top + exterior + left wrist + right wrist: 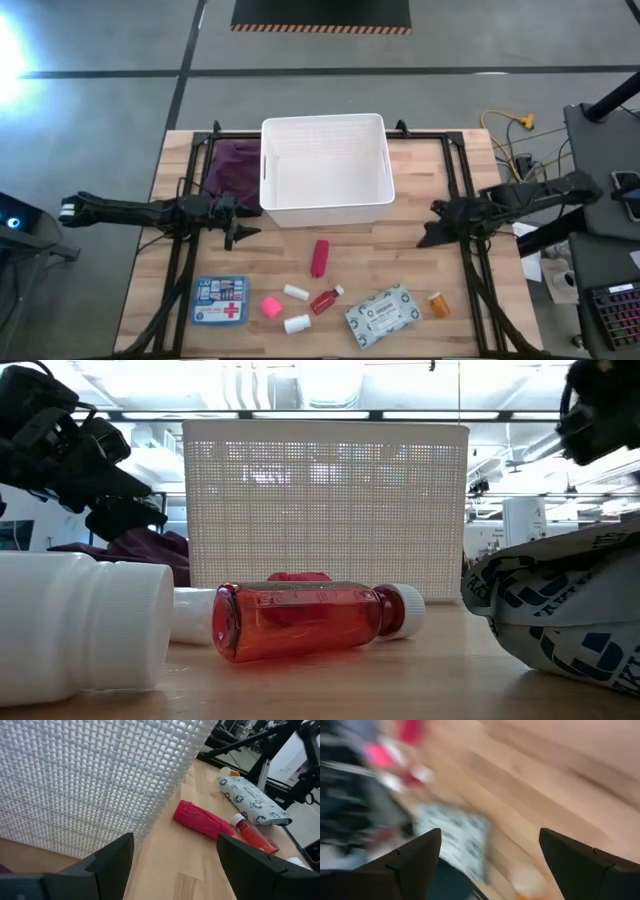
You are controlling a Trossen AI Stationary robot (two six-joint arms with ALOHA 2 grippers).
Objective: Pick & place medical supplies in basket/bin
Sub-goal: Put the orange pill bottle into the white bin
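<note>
Two slim matte-black jointed arms. Left arm (140, 211): white band near base, dark cable alongside. Right arm (520, 197): same black build. Flat, smooth, wedge-shaped black fingers (112, 857), unmarked.

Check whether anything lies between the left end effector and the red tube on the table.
Nothing visible does. The left end effector, fingers open, hovers by the large white ribbed plastic bin's near-left corner, and only bare wooden tabletop separates it from the red ribbed tube. The bin wall runs alongside that path, not across it.
</note>
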